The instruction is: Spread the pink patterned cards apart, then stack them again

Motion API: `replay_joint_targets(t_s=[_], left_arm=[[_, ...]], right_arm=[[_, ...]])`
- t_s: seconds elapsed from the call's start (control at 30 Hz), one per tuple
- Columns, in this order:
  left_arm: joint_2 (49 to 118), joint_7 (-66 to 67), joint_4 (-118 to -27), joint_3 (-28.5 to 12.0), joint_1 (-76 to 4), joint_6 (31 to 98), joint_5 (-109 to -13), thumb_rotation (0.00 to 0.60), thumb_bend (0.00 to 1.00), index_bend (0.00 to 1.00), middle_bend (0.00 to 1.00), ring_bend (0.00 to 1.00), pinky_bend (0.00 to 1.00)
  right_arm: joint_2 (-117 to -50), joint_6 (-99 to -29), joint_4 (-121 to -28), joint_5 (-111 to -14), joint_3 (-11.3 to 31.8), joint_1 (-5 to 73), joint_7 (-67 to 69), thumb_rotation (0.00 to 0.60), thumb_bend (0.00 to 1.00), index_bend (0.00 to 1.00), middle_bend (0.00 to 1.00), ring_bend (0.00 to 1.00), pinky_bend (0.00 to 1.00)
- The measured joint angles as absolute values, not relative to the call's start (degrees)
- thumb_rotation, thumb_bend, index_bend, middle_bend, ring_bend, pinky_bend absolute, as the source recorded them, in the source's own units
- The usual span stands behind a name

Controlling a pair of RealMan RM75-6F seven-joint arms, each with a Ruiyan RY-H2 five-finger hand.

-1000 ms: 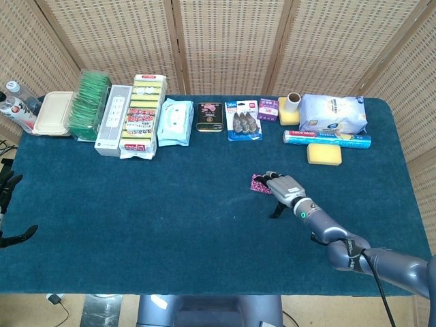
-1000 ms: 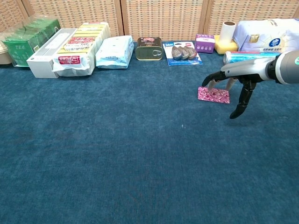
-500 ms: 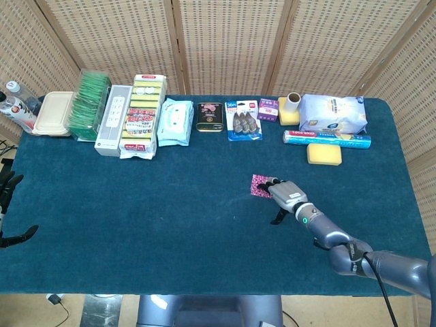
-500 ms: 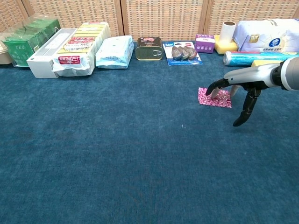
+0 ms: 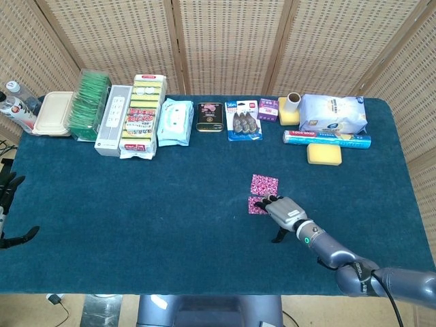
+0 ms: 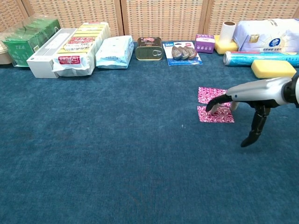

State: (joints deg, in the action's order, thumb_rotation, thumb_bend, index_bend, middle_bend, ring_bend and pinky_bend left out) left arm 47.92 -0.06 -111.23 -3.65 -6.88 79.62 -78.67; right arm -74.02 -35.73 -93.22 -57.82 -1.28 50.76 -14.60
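Observation:
Two pink patterned cards lie flat on the blue cloth, right of centre. The far card (image 5: 264,184) (image 6: 209,94) lies bare. The near card (image 5: 257,204) (image 6: 215,115) sits just in front of it, their edges almost touching. My right hand (image 5: 286,212) (image 6: 247,94) reaches in from the right and presses its fingertips (image 6: 214,104) on the near card, thumb hanging down clear of the cloth. It grips nothing. My left hand (image 5: 7,188) shows only at the far left edge of the head view, off the table, fingers apart and empty.
A row of goods lines the table's back edge: tea box (image 6: 25,46), sponge packs (image 6: 81,44), wipes (image 6: 114,51), tin (image 6: 149,49), blister pack (image 6: 183,52), foil roll (image 6: 259,57), yellow sponge (image 6: 273,68). Open blue cloth (image 6: 117,140) stretches left of the cards and toward me.
My right hand has slid toward me with its fingertips on the top card, dragging it off the stack. The card beneath stayed put and now lies uncovered.

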Motion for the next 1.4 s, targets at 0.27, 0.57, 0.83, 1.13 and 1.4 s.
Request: replay_joint_targets(t_s=[0.27, 0.57, 0.83, 1.13, 1.4], left_arm=[[47.8, -0.3, -111.4, -3.4, -6.7, 79.9, -79.2, 0.6, 0.2, 0.0, 0.0, 0.0, 0.07], [47.7, -0.5, -111.3, -3.4, -6.7, 79.8, -79.1, 0.6, 0.2, 0.0, 0.0, 0.0, 0.07], [47.9, 0.0, -111.4, -3.4, -6.8, 79.7, -79.1, 0.6, 0.2, 0.0, 0.0, 0.0, 0.07], [48.0, 0.5, -111.3, -3.5, -7.3, 78.7, -78.1, 0.6, 0.2, 0.0, 0.0, 0.0, 0.07], [48.1, 0.7, -111.4, -3.7, -7.5, 78.4, -77.6, 0.6, 0.2, 0.0, 0.0, 0.0, 0.07]], right_arm=[[-72.7, -38.1, -98.2, -58.8, -3.6, 50.1, -18.6, 0.543, 0.0, 0.12, 0.15, 0.01, 0.2], [-69.2, -42.7, -105.0, -60.9, -3.1, 49.3, -20.4, 0.54, 0.0, 0.12, 0.14, 0.01, 0.21], [-67.9, -43.0, -102.9, -55.9, 0.3, 51.9, -22.1, 0.52, 0.0, 0.11, 0.13, 0.01, 0.22], [-70.8, -35.6, -91.9, -45.9, 1.9, 56.5, -21.0, 0.515, 0.0, 0.11, 0.13, 0.01, 0.22], [-74.3, -31.1, -85.3, -40.1, 0.8, 59.0, -18.4, 0.512, 0.0, 0.11, 0.13, 0.01, 0.23]])
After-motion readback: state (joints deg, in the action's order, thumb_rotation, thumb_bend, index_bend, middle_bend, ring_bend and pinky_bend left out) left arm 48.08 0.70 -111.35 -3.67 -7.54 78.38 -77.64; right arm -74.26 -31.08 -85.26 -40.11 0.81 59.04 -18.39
